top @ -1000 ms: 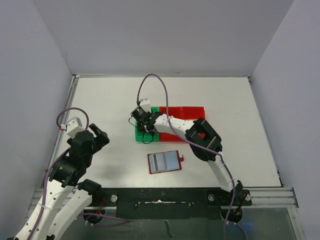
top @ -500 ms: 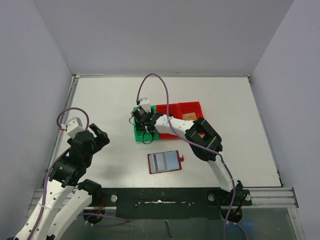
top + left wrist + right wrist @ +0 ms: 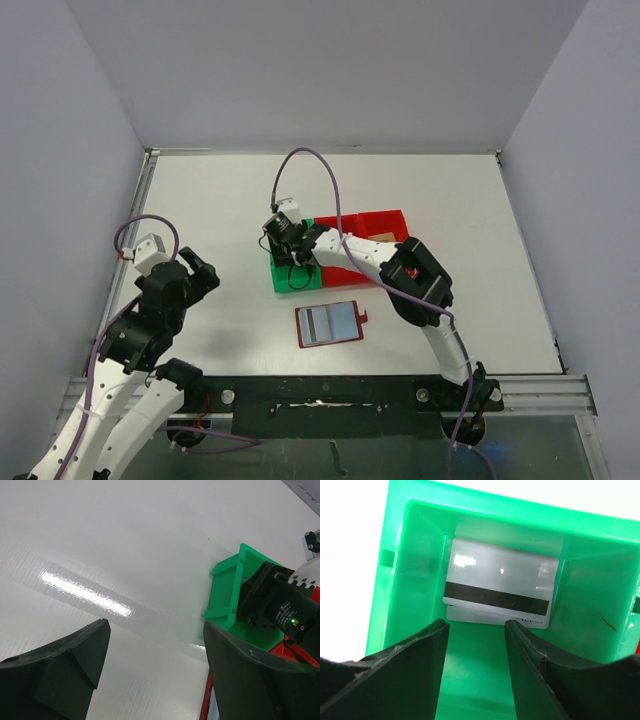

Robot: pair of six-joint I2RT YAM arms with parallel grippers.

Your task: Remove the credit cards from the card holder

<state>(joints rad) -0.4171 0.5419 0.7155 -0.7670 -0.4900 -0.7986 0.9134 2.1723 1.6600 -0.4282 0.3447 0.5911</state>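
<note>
Two silver-grey credit cards lie in the green bin; right claw just parted, empty: delivery complete. Left claw gapes, idle.

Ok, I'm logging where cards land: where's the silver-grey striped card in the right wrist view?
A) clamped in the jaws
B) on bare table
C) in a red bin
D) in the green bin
D: the silver-grey card lies inside the green bin, ahead of the open right jaws, untouched.

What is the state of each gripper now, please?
Left gripper: open, holding nothing.
Right gripper: open, holding nothing; two silver-grey credit cards lie in the green bin ahead of it.
</note>
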